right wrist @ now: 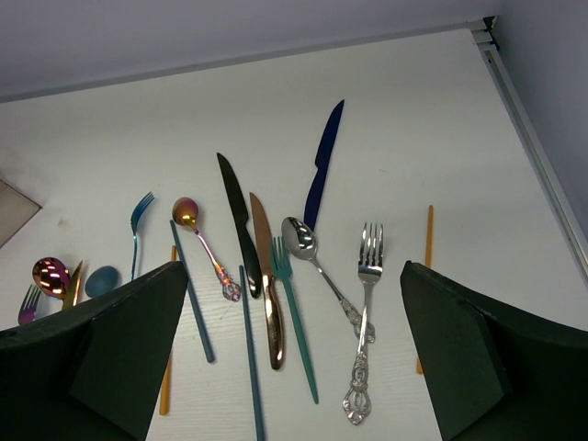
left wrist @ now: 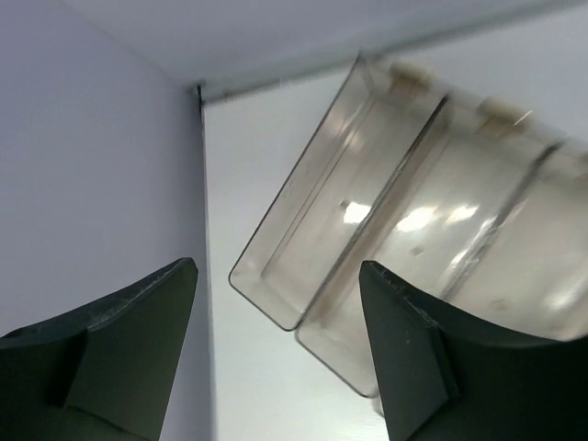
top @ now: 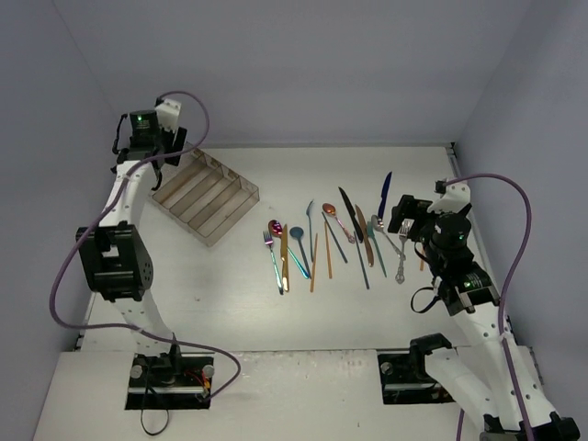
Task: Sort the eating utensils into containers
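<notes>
While both arms are hanging over the white table (top: 230, 303), neither pincer is gripping anything. The left gripper (top: 162, 154) is hovering at the far left corner, above the far end of the clear tray (top: 207, 196). Seen from the left wrist, its two dark fingers (left wrist: 119, 349) are standing spread wide apart. The tray's long parallel compartments are running diagonally beneath them, close to the wall (left wrist: 92, 165). The tray is sitting at an angle on the table, left of the utensils (top: 331, 241) and well apart from them.

The utensils are lying loose on the table in a ragged row between the tray and the right arm. The right gripper (top: 405, 214) is hanging just beside the right end of that row, its jaws also spread wide. Its wrist camera is looking down between the fingers (right wrist: 469, 358) onto a dark blue knife (right wrist: 322, 165) lying farthest back. Nearer are lying a black knife (right wrist: 237, 220) and a copper knife (right wrist: 265, 294) side by side, then a teal fork (right wrist: 294, 322). A silver spoon (right wrist: 312, 253) is lying with its handle meeting an ornate silver fork (right wrist: 365, 312), and a gold chopstick (right wrist: 426, 266) is lying alone at the right. Further left are lying an iridescent spoon (right wrist: 197, 237), a blue fork (right wrist: 137, 230), a small blue spoon (right wrist: 101, 278) and a pink spoon (right wrist: 50, 274).
</notes>
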Tool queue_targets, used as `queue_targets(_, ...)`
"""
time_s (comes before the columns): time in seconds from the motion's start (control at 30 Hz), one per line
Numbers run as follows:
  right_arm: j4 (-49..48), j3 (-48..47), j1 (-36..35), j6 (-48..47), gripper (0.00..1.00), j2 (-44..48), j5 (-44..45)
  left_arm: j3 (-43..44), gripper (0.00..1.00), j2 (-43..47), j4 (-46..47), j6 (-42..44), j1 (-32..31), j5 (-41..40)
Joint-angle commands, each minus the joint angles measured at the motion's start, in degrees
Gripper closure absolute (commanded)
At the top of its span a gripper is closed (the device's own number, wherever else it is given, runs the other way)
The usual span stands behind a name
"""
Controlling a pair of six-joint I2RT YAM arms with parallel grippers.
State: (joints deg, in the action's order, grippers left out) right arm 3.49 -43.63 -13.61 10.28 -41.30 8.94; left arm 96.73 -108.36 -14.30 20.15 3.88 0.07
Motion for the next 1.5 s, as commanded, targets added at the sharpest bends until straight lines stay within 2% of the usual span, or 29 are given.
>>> queue_targets(0.0, -3.7, -3.1, -0.5, 0.4, 0.00, -1.1, 0.2, -1.1, 0.31, 15.7, -3.9, -18.2, -11.5, -4.0)
queue_targets(0.03, -3.7, -3.1, -0.5, 0.5, 0.00, -1.1, 0.4, -1.6, 0.31, 16.2, -4.0, -18.9, -12.2, -4.4)
queue_targets(0.13, -3.6, -3.3, -0.5, 1.3, 0.00, -0.9, 1.8, -9.0, 0.28, 23.4, -5.8, -32.7, -23.3, -8.6)
queue_targets(0.23, -2.3, -3.5, -0.5, 2.0, 0.00, -0.9, 3.3, -14.4, 0.28, 26.1, -7.5, -39.7, -33.1, -8.8)
queue_targets(0.33, -1.8, -3.7, -0.6, 3.5, 0.00, -1.2, 3.1, -17.0, 0.28, 25.5, -10.3, -43.4, -43.1, -12.7)
queue_targets(0.4, -1.0, -3.8, -0.6, 5.0, 0.00, -2.0, 2.0, -19.6, 0.28, 25.5, -10.6, -45.7, -47.0, -14.0)
queue_targets(0.53, 1.0, -4.1, -0.6, 7.5, 0.00, -7.3, -0.6, -22.8, 0.28, 26.2, -10.3, -49.6, -48.1, -13.1)
queue_targets(0.7, 6.8, -5.4, -1.9, 11.7, 0.00, -16.1, 0.3, -24.9, 0.28, 28.4, -10.2, -48.5, -48.1, -13.5)
queue_targets(0.87, 7.9, -2.5, -3.3, 14.8, 0.02, -23.3, 0.4, -26.9, 0.28, 30.5, -10.1, -46.5, -48.0, -13.2)
queue_targets(0.93, 7.8, -1.4, -3.7, 15.6, 0.08, -25.0, 0.1, -27.5, 0.28, 30.9, -10.0, -45.8, -48.0, -12.8)
queue_targets(1.13, 7.9, -0.5, -8.6, 16.9, 0.35, -31.5, -0.2, -30.4, 0.28, 32.2, -8.7, -44.4, -47.9, -11.6)
queue_targets(1.23, 7.9, -0.7, -11.0, 17.8, 0.41, -34.2, -0.6, -31.1, 0.28, 32.3, -8.1, -44.1, -47.8, -11.1)
queue_targets(1.47, 7.7, -0.3, -14.3, 20.3, 0.47, -40.8, 1.7, -31.7, 0.28, 32.2, -8.0, -43.8, -47.6, -10.1)
